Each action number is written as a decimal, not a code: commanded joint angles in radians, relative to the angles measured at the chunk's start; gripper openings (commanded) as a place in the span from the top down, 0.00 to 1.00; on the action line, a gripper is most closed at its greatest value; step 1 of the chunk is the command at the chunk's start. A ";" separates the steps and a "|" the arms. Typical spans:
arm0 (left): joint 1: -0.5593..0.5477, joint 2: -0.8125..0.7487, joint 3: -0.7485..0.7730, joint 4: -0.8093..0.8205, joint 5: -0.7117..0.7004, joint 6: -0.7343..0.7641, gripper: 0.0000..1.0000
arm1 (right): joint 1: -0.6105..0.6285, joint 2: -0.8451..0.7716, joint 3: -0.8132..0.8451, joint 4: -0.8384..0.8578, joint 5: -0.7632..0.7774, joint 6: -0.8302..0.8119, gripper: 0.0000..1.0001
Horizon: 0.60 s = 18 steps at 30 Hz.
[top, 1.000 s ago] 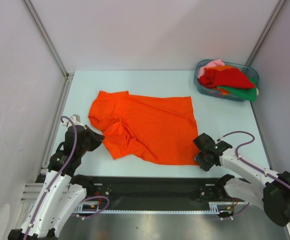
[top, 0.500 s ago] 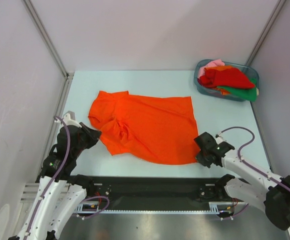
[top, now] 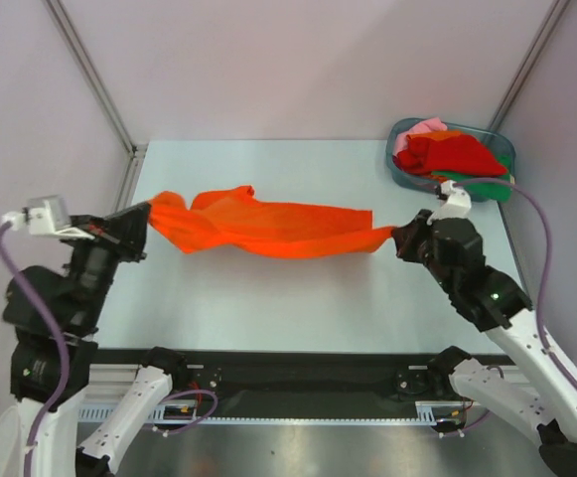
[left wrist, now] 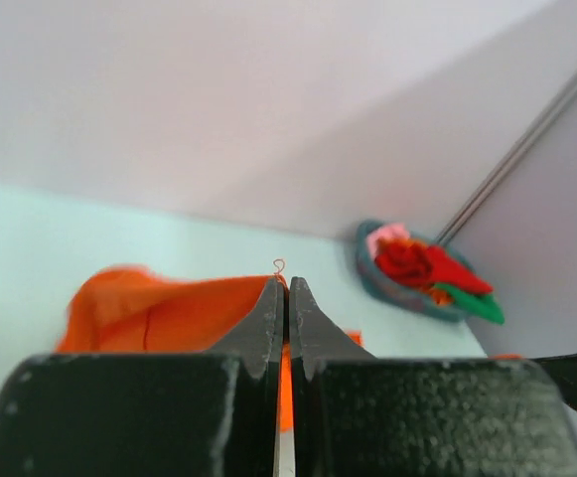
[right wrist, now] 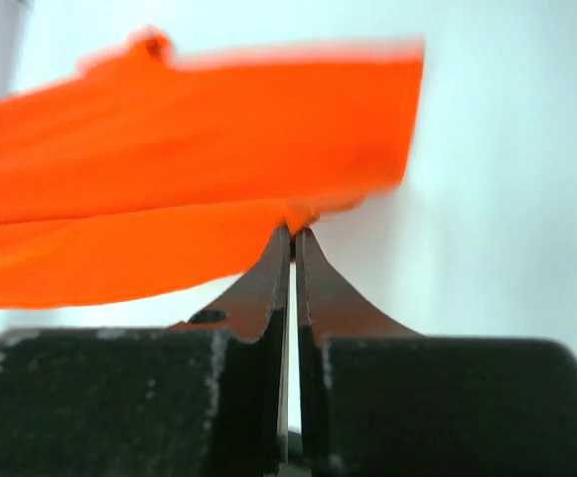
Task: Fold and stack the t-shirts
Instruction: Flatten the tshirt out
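Note:
The bright orange t-shirt hangs stretched in the air between my two grippers, above the middle of the table. My left gripper is shut on its left end; the cloth shows between the closed fingers in the left wrist view. My right gripper is shut on its right end, the fabric pinched at the fingertips in the right wrist view. The shirt spreads leftward from there. Red, green, pink and orange shirts lie heaped in the tub.
A bluish translucent plastic tub stands at the back right corner and also shows in the left wrist view. The pale table is walled by white panels on the left, back and right.
Both arms have risen and pulled apart, lifting the orange shirt off the table. It went from lying flat to hanging taut between the grippers.

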 commanded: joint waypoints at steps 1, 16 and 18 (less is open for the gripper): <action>-0.004 0.016 0.164 0.119 0.097 0.135 1.00 | 0.005 -0.066 0.141 0.042 -0.021 -0.204 1.00; -0.002 0.179 0.650 0.148 0.171 0.197 1.00 | -0.001 -0.103 0.569 -0.028 -0.074 -0.347 1.00; -0.004 0.231 0.575 0.194 0.154 0.181 1.00 | 0.001 -0.057 0.552 -0.042 -0.014 -0.339 1.00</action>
